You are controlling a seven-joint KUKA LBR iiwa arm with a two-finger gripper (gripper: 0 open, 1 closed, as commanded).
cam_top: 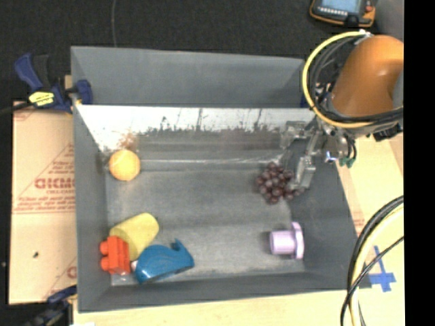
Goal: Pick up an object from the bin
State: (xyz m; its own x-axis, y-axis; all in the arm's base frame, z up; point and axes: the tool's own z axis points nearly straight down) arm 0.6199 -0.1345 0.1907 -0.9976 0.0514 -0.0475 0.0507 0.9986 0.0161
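Camera view
- Gripper: the gripper [296,178] is low in the right part of the bin [204,80], under the arm's orange cover [363,73].
- Jaws: they look parted, with a narrow gap between the two fingers and nothing gripped in it.
- Thing at the gripper: a bunch of dark purple grapes [274,182] lies on the floor, right of centre, with its right edge at the fingertips. Whether they touch it cannot be told.
- Other things: a lilac spool [287,241] lies near of the grapes. A pale yellow ball [124,165] lies far left. At the near left corner a yellow lump [138,229], an orange-red brick [114,253] and a blue toy [162,262] are heaped together.
- Risk, off-centre grip: the fingers stand at the cluster's right side, so closing here would likely pinch only an outer grape or two.
- Risk, slip: the round, bumpy grapes may roll out of the pads, or the bunch may be pushed left.
- Risk, wall: the right wall is near, leaving little room to re-centre.
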